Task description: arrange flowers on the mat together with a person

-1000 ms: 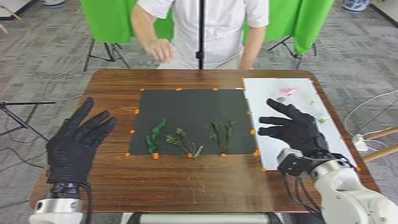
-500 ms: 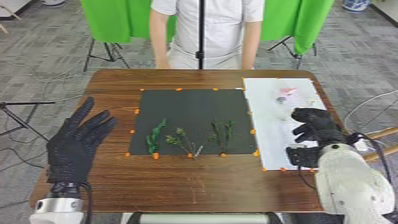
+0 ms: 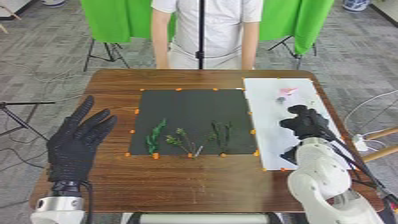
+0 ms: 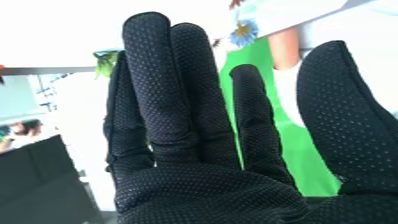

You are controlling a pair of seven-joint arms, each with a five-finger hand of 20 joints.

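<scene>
My left hand (image 3: 78, 142) is held over the table's left side, its fingers straight and spread. Over the white sheet (image 3: 266, 95) on the right is my right hand (image 3: 306, 123). On the dark mat (image 3: 187, 107) lie green leafy stems (image 3: 155, 136) at the left, a budded sprig (image 3: 185, 141) in the middle and more green stems (image 3: 222, 136) at the right. A pink flower (image 3: 287, 92) rests on the white sheet's far part. In the right wrist view my right hand (image 4: 213, 192) has extended fingers, with a blue flower (image 4: 243, 33) and a green leafy bit (image 4: 106, 61) beyond them.
Orange markers (image 3: 155, 156) line the mat's border. A person stands behind the table's far edge (image 3: 133, 71), arms hanging down, in front of green cloth (image 3: 306, 22). A dark upright pole (image 3: 201, 35) stands at the far edge's middle.
My right hand has moved from beside the mat's right edge to over the white sheet and turned away. The person's raised hand has dropped. My left hand has kept still.
</scene>
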